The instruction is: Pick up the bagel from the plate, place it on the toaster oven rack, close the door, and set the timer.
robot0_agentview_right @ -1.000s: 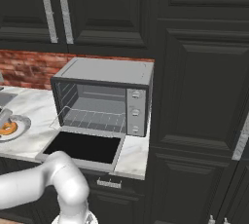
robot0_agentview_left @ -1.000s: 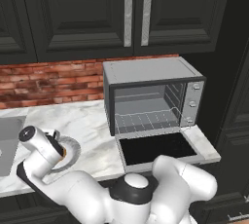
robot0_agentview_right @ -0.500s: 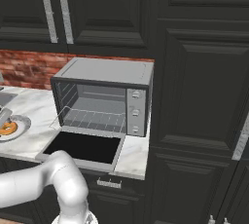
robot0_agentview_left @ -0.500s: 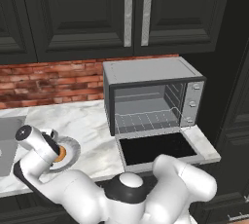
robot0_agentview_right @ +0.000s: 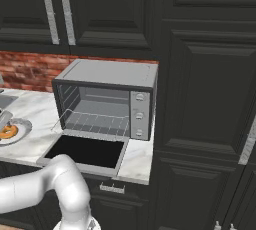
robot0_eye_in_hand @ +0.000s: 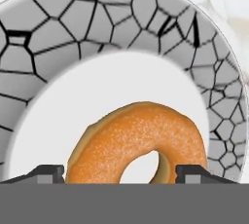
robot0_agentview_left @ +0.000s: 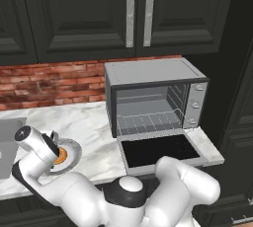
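The orange-brown bagel [robot0_eye_in_hand: 138, 142] lies on the white centre of the plate [robot0_eye_in_hand: 121, 18], whose grey rim is crackled. My gripper [robot0_eye_in_hand: 120, 175] hangs right over it, open, with one fingertip [robot0_eye_in_hand: 46, 173] at each side of the ring. From the left base the gripper [robot0_agentview_left: 57, 153] points down onto the plate [robot0_agentview_left: 74, 148] at the counter's left, hiding most of the bagel [robot0_agentview_left: 61, 158]. The toaster oven [robot0_agentview_left: 153, 80] stands to the right. Its door [robot0_agentview_left: 158, 149] is dropped flat and the wire rack [robot0_agentview_left: 150, 121] is bare. From the right base, the bagel [robot0_agentview_right: 7, 132] and plate [robot0_agentview_right: 21, 126] sit at the far left.
A sink edge [robot0_agentview_left: 7, 144] lies left of the plate. A brick backsplash [robot0_agentview_left: 49, 83] runs behind the marble counter [robot0_agentview_left: 94, 127], with dark cabinets [robot0_agentview_left: 138, 9] above. Three knobs [robot0_agentview_right: 139, 114] line the oven's right panel. A tall dark cabinet [robot0_agentview_right: 205, 99] stands right of the oven.
The hand has shifted a little to the left. The oven, its door and the plate have stayed where they were.
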